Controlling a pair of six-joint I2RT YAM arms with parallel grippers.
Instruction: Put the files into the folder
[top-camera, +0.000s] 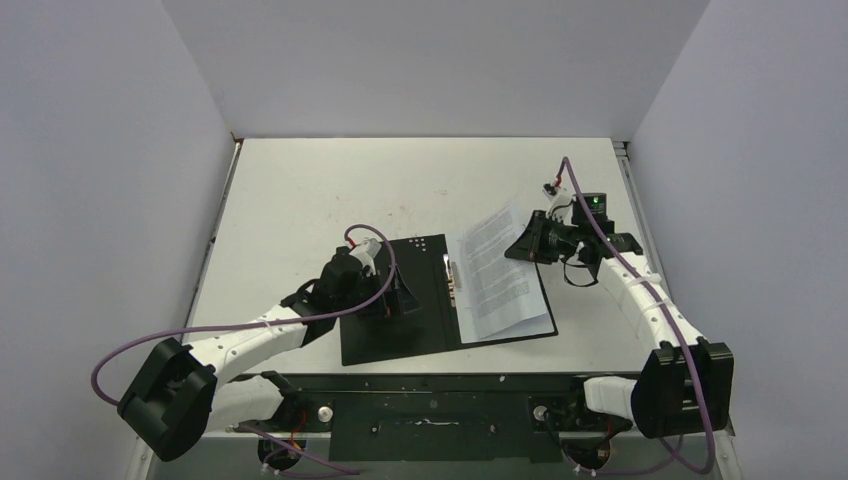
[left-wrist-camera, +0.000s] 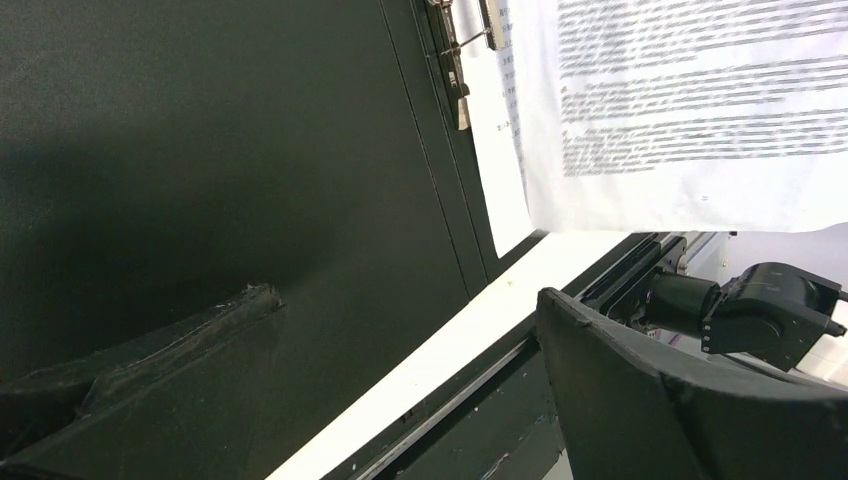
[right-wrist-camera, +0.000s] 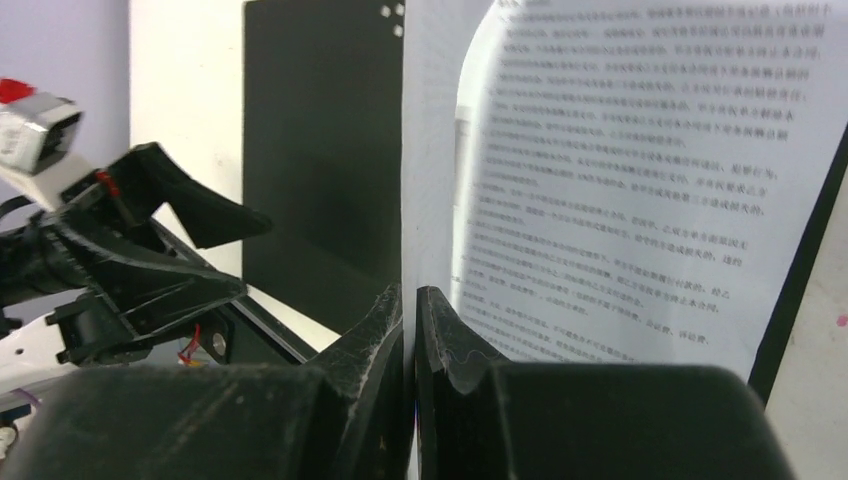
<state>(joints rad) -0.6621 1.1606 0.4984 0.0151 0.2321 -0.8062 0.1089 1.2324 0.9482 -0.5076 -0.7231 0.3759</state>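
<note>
Left hand is low over the left leaf of the folder, its fingers spread wide with nothing between them; the fingertips are clear of the black inner face. The folder lies open and flat on the white worktop, near the front edge, black inside facing up, with a few small white dots by its far edge. A metal clip runs along the spine between the two leaves. The files are on the right leaf, just right of the clip. They are printed white sheets, and only the lifted top sheet's far corner appears past the folder's far edge. The top sheet is raised and bowed at its right side, and a lower page shows beneath it in the left wrist view. Right hand is at the right edge of the files. Its fingers are pinched together on the edge of the top sheet, holding it off the leaf.
</note>
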